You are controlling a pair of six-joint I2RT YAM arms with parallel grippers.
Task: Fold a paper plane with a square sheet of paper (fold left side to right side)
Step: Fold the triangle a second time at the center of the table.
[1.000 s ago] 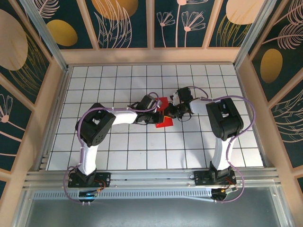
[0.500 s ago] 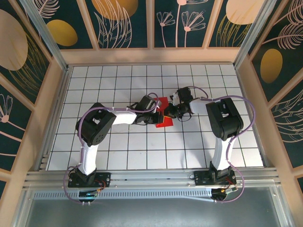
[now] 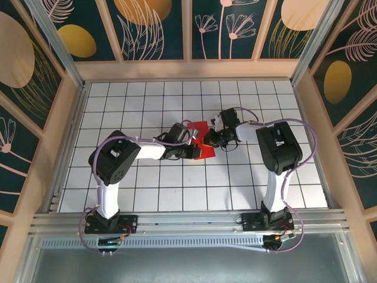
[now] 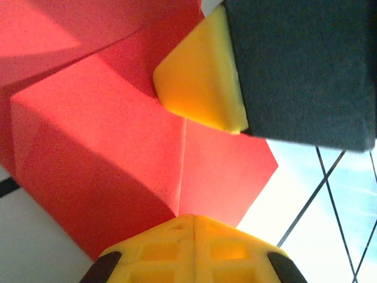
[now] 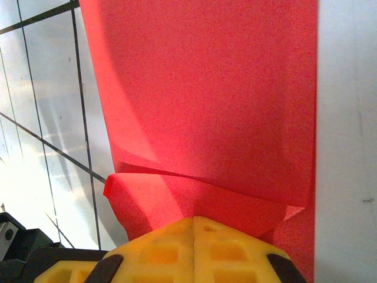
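1. The red square sheet of paper (image 3: pixel 205 154), partly folded, lies near the middle of the white grid table (image 3: pixel 147 100), between my two grippers
2. My left gripper (image 4: pixel 194 223) is fully closed, its yellow tips touching the paper at a crease
3. My right gripper (image 5: pixel 194 223) is closed too, against a folded layer; I cannot tell whether either pinches it
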